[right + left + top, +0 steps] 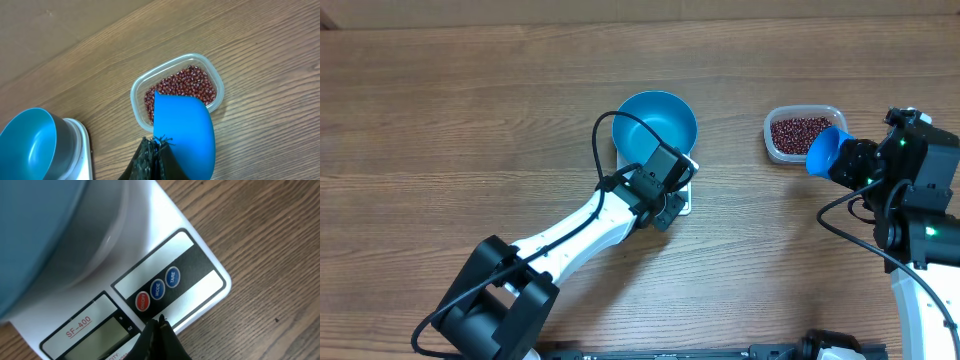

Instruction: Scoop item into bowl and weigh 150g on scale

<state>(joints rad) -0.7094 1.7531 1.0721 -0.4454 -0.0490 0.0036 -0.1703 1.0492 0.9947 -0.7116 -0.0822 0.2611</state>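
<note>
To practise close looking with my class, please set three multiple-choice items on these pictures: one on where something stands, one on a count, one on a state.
1. Where does the bowl stand?
A) on the scale
B) on the bare wood
C) held in the air

2. How many round buttons does the scale have?
A) two
B) three
C) five

3. How full is the bowl?
A) full to the rim
B) half full
C) empty

Answers:
1 A, since the white scale shows under it in the overhead and right wrist views.
2 B, since the left wrist view shows one red and two blue.
3 C, since its smooth blue inside is bare.
</note>
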